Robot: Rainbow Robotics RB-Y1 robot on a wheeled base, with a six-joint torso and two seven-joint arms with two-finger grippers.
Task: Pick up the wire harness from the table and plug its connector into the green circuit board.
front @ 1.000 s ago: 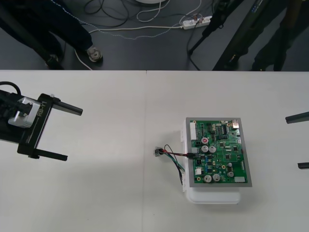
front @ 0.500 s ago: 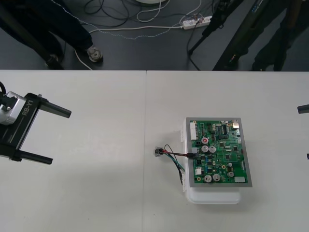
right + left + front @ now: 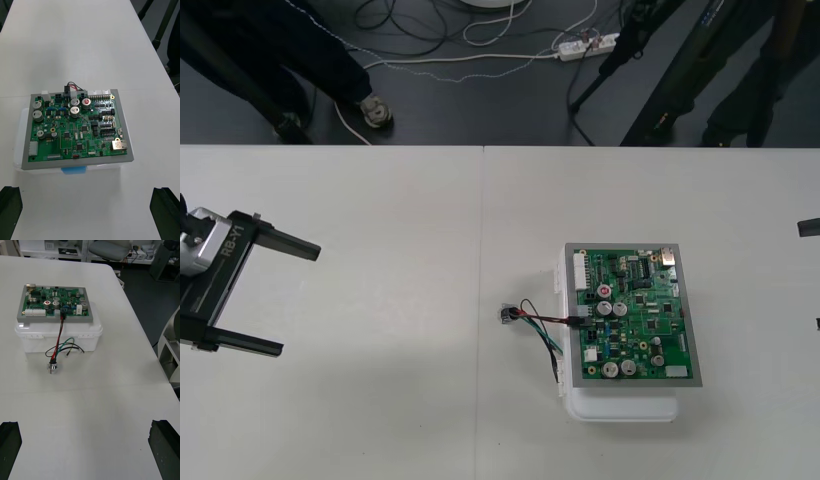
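One wire harness [image 3: 538, 324] is plugged into one green board [image 3: 635, 310], while the left gripper [image 3: 272, 296] and the right gripper [image 3: 90, 204] both stand wide open.

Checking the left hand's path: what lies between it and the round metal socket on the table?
Nothing: only bare table lies between the left hand and the socket, as the front view shows.

Light table [image 3: 380, 400] carries white base [image 3: 620, 405] (socket [image 3: 507, 314] beside it).

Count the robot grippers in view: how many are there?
2. The left gripper is open at the left side of the table; the right gripper is open at its right side, facing the green circuit board.
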